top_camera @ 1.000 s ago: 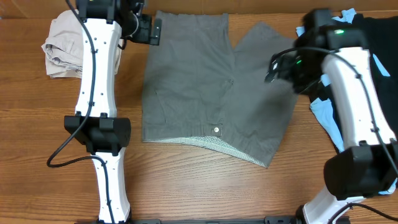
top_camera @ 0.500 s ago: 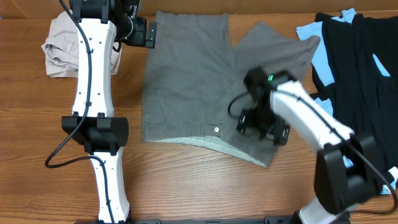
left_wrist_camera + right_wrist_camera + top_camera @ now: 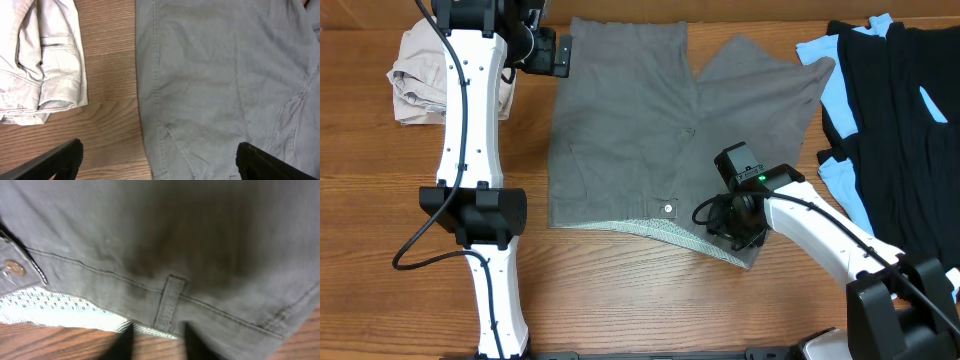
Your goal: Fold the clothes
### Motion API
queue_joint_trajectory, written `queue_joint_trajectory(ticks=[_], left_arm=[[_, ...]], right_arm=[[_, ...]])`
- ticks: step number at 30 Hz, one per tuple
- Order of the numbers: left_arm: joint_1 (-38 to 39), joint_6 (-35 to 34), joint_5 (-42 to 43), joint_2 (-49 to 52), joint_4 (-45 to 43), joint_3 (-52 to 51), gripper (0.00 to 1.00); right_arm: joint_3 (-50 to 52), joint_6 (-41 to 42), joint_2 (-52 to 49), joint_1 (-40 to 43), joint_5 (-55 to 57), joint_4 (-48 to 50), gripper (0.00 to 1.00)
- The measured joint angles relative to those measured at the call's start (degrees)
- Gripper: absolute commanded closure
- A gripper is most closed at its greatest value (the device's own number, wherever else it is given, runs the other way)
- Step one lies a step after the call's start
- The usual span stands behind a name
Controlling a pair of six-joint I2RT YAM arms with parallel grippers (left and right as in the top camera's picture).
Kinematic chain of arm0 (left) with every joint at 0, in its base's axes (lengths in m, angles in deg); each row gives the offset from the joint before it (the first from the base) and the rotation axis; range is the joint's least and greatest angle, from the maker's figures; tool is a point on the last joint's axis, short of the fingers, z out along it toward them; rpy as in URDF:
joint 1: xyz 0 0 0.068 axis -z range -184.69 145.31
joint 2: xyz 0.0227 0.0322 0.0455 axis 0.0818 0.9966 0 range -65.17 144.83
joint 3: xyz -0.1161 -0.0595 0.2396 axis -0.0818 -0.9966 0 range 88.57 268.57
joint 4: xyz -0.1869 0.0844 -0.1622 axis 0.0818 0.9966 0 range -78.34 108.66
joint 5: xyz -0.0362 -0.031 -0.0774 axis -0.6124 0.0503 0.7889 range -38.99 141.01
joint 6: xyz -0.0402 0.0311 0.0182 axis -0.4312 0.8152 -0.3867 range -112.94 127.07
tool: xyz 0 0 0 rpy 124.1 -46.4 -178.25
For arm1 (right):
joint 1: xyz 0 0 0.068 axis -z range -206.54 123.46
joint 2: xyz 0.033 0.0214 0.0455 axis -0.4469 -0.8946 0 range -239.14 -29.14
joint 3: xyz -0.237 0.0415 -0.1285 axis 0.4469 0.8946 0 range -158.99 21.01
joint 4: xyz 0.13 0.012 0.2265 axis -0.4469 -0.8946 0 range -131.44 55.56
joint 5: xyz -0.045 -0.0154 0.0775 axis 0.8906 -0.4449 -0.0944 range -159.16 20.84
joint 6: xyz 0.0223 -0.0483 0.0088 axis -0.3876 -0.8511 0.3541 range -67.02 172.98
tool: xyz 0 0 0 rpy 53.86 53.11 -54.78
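My wooden table (image 3: 620, 290) | centre: grey shorts (image 3: 620, 120), spread flat, pale waistband lining nearest me | my far left: beige garment (image 3: 415, 80), bunched | my right: black garment (image 3: 900, 120) overlapping light-blue garment (image 3: 840, 185)

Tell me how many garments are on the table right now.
4: grey shorts spread at centre, a beige garment bunched far left, a black garment at right, a light-blue garment partly under it. More may be hidden beneath.
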Motion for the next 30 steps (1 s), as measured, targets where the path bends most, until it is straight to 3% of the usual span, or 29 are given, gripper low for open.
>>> queue_joint_trajectory(ticks=[16, 24, 30], left_arm=[[0.0, 0.0, 0.0, 0.0, -4.1, 0.0, 0.00], [0.0, 0.0, 0.0, 0.0, -7.5, -0.9, 0.00], [0.0, 0.0, 0.0, 0.0, -12.4, -6.1, 0.00]], right_arm=[[8.0, -0.3, 0.1, 9.5, -3.7, 1.2, 0.96], [8.4, -1.6, 0.1, 20.0, -5.0, -3.3, 0.96], [8.6, -6.8, 0.1, 32.7, -6.4, -5.3, 0.96]])
